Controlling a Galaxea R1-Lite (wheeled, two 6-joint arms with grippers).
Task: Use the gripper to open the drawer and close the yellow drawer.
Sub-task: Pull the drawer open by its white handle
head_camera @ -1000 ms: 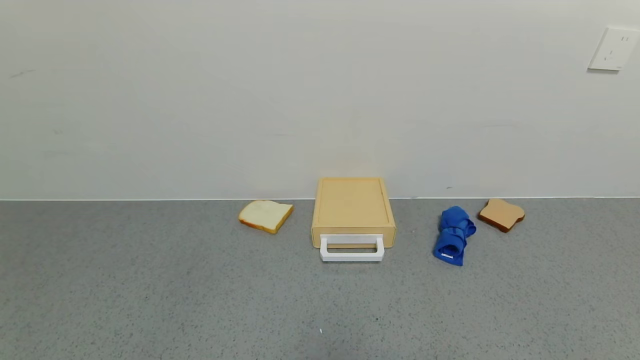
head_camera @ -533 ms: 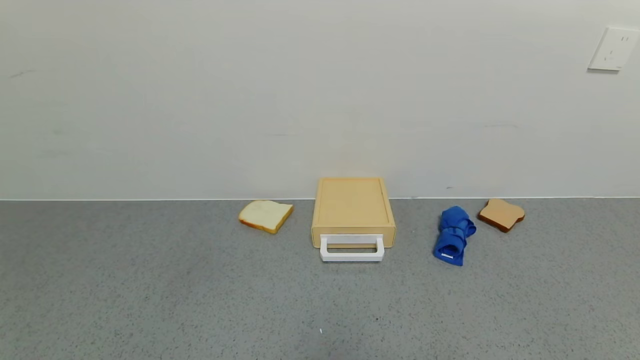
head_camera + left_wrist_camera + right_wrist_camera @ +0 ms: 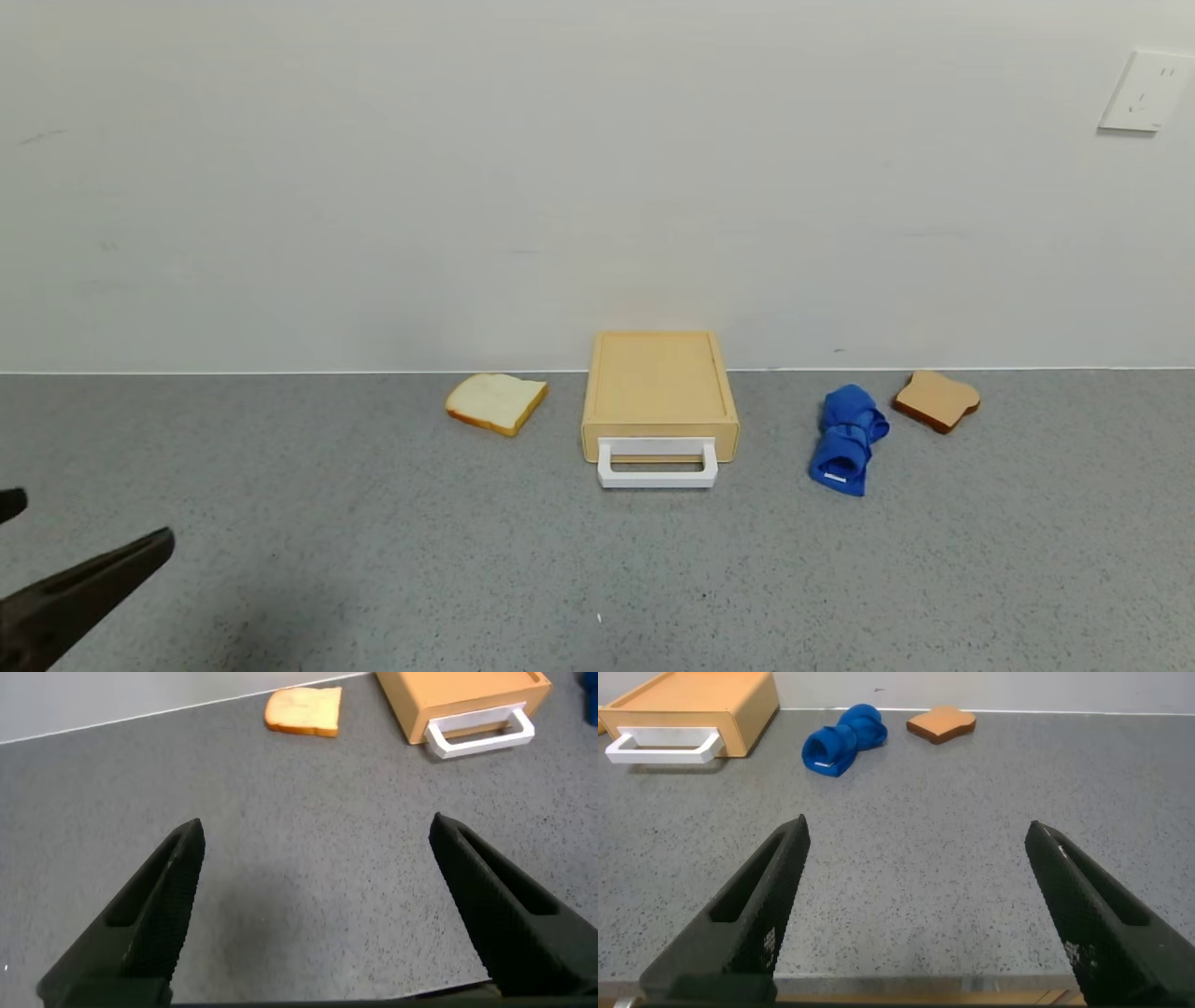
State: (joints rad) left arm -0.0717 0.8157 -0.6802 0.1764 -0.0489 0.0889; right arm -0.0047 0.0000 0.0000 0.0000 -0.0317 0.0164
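Note:
The pale yellow drawer box [image 3: 659, 387] stands against the wall at the middle of the counter, its white loop handle [image 3: 657, 465] facing me, drawer shut. It also shows in the left wrist view [image 3: 458, 700] and the right wrist view [image 3: 696, 705]. My left gripper [image 3: 89, 537] enters at the head view's lower left, open and empty, far left of and nearer than the drawer; its wrist view shows the jaws wide apart over bare counter [image 3: 318, 849]. My right gripper [image 3: 915, 854] is open and empty, out of the head view.
A white bread slice [image 3: 496, 402] lies left of the drawer box. A rolled blue cloth [image 3: 848, 439] and a brown toast slice [image 3: 935, 399] lie to its right. The grey speckled counter [image 3: 373, 560] meets a white wall behind; a wall socket [image 3: 1145, 91] sits upper right.
My left gripper has come into the head view at the lower left; earlier it was out of view. The drawer box and the other objects have not moved.

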